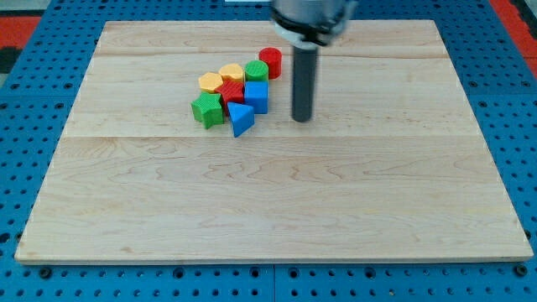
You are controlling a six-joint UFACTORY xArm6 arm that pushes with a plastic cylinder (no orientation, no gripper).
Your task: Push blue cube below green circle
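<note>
The blue cube [257,96] sits in a tight cluster of blocks at the upper middle of the wooden board [268,201]. The green circle [257,70] touches it just above. My tip [302,118] is on the board a short way to the right of the blue cube, apart from it. The dark rod rises from the tip to the arm head at the view's top.
The cluster also holds a red cylinder [270,62], two yellow blocks [232,73] [210,82], a red block [232,91], a green star [206,110] and a blue triangle [240,118]. A blue pegboard [33,109] surrounds the board.
</note>
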